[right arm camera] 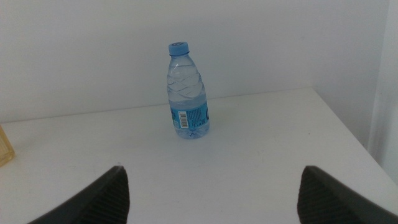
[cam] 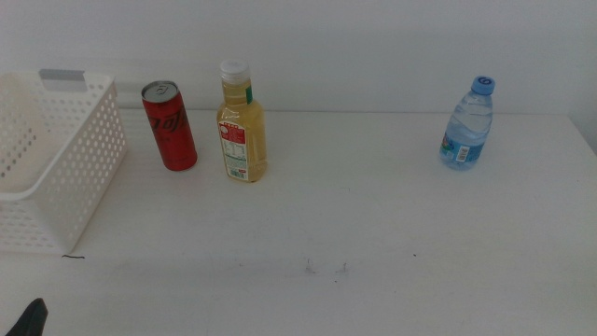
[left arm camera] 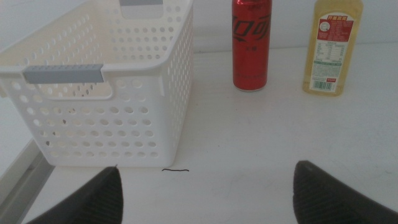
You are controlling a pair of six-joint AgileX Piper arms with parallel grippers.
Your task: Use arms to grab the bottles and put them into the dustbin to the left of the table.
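In the middle view a slim red soda can [cam: 169, 126] and a yellow juice bottle [cam: 242, 126] with a white cap stand upright side by side near the table's back left. A clear blue-capped water bottle [cam: 466, 126] stands alone at the back right. The white perforated dustbin [cam: 65, 163] sits at the left. My left gripper [left arm camera: 205, 193] is open, well short of the dustbin [left arm camera: 106, 118], the can [left arm camera: 251, 46] and the juice bottle [left arm camera: 329, 53]; only its tip [cam: 33, 317] shows at the bottom left. My right gripper [right arm camera: 211, 193] is open, far from the water bottle [right arm camera: 187, 93].
The white table [cam: 373, 233] has a few small dark specks near its front middle. A white wall stands behind. The table's right edge [right arm camera: 348, 127] lies close to the water bottle. The dustbin holds nothing that I can see.
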